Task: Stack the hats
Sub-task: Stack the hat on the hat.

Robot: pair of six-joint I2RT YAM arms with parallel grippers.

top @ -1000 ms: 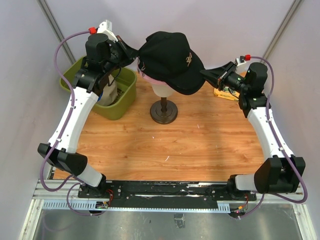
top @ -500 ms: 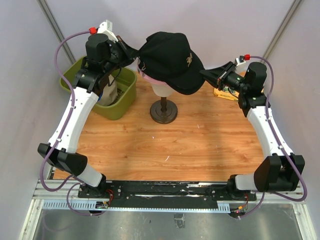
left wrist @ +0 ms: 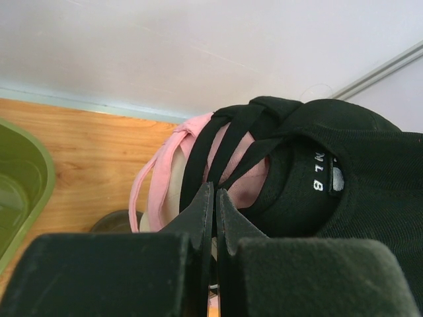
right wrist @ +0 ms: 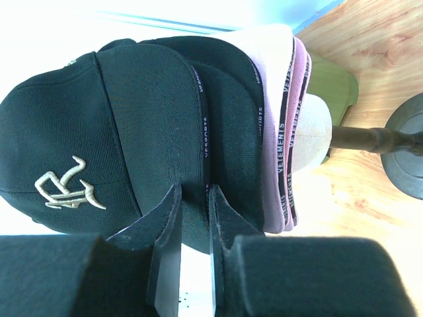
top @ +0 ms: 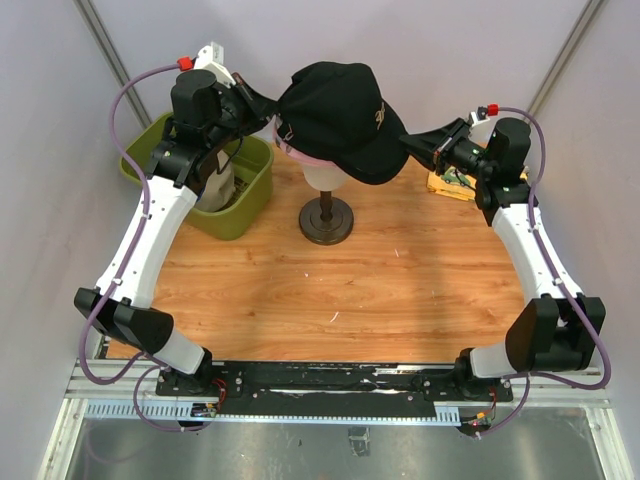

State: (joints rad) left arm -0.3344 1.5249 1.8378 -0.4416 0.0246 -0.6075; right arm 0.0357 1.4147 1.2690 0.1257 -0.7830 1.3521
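Observation:
A black cap (top: 340, 110) with a gold logo tops the stack on the mannequin head (top: 322, 178). Under it the pink cap's (top: 300, 158) edge shows. My left gripper (top: 258, 103) is shut on the black cap's back strap (left wrist: 228, 142), with the pink cap (left wrist: 155, 181) just beyond. My right gripper (top: 408, 148) is shut on the black cap's brim (right wrist: 158, 119). In the right wrist view a second black brim (right wrist: 234, 112) and the pink brim (right wrist: 277, 132) lie layered below, and my right gripper (right wrist: 195, 195) pinches the top brim's edge.
The head's dark stand base (top: 328, 222) sits mid-table at the back. An olive-green bin (top: 245, 205) stands at the back left under my left arm, with a pale object (top: 218, 180) inside. A yellowish item (top: 450, 185) lies by my right wrist.
My right arm has shifted slightly back. The left arm holds still.

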